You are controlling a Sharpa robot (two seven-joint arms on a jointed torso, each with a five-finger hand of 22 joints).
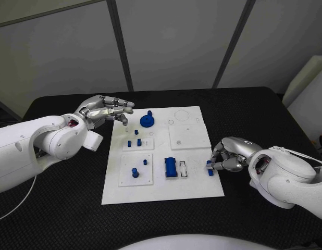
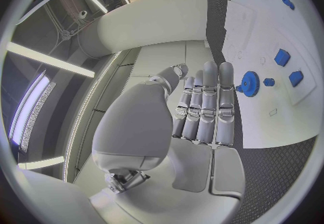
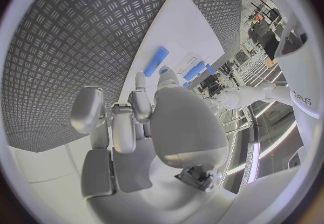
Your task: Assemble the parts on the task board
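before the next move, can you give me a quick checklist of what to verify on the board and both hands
1. Task board lies flat on the table: ok.
2. Right hand at the board's right edge by a small blue piece: ok.
3. Right hand actually holds that piece: cannot tell.
4. Left hand holds nothing, fingers extended over the board's far left corner: ok.
5. Blue gear clear of the left hand: ok.
6. Blue block seated in its slot: cannot tell.
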